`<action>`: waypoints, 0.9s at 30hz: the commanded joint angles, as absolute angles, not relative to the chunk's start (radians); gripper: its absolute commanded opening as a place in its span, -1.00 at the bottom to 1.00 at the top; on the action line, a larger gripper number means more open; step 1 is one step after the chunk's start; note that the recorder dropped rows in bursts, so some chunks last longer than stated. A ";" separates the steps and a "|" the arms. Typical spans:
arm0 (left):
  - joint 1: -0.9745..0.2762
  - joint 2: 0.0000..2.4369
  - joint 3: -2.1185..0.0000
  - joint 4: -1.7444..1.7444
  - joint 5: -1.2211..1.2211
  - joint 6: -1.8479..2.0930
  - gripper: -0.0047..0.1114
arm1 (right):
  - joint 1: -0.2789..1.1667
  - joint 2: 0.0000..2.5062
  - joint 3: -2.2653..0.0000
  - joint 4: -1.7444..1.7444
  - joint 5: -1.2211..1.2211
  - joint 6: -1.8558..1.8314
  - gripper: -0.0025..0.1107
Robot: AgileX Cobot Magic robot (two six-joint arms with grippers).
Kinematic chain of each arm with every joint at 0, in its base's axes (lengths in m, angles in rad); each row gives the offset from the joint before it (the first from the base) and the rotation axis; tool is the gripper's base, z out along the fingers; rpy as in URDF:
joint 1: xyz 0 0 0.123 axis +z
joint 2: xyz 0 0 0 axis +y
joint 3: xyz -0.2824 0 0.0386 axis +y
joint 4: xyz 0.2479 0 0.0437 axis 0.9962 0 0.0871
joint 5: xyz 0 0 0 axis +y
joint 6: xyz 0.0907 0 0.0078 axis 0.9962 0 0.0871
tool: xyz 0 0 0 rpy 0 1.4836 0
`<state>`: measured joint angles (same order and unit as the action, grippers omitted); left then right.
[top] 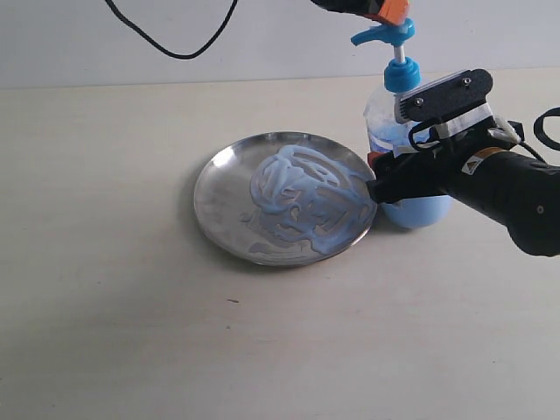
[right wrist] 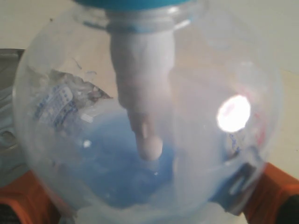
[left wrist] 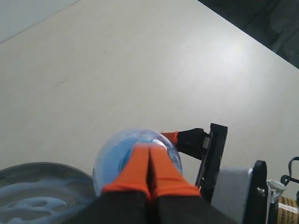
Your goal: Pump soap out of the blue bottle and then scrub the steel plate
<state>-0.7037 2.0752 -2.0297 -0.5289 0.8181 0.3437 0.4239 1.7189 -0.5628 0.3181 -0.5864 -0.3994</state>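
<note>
The steel plate [top: 226,188] lies on the table, its middle smeared with pale blue swirls of soap [top: 302,197]. Just right of it stands the blue bottle [top: 385,122], its pump head [top: 383,35] up on the stem. My right gripper [top: 407,179] is closed on the bottle's body from the side. In the right wrist view the bottle [right wrist: 149,116] fills the space between the orange fingers [right wrist: 275,191]. My left gripper [left wrist: 150,151] hangs shut directly over the pump head, orange tips together; whether it touches the head I cannot tell. The left wrist view shows the bottle [left wrist: 117,158] below.
A black cable [top: 166,48] loops down at the back left. Bare pale table [top: 131,332] surrounds the plate to the left and front. The plate's rim [left wrist: 28,182] also shows in the left wrist view.
</note>
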 commanded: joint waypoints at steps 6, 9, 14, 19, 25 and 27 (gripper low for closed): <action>-0.709 2.094 -2.035 -0.526 0.843 0.337 -0.92 | 0.424 1.709 -0.577 0.291 -0.637 -0.359 -0.96; -0.709 2.118 -2.035 -0.528 0.853 0.337 -0.92 | 0.424 1.709 -0.577 0.269 -0.637 -0.354 -0.96; -0.709 2.118 -2.035 -0.526 0.861 0.337 -0.92 | 0.424 1.709 -0.577 0.255 -0.640 -0.354 -0.96; -0.709 2.118 -2.035 -0.526 0.885 0.337 -0.92 | 0.424 1.709 -0.577 0.246 -0.640 -0.354 -0.96; -0.709 2.128 -2.035 -0.528 0.927 0.337 -0.92 | 0.424 1.709 -0.577 0.246 -0.640 -0.354 -0.96; -0.709 2.131 -2.035 -0.530 0.945 0.337 -0.92 | 0.424 1.709 -0.577 0.246 -0.640 -0.354 -0.96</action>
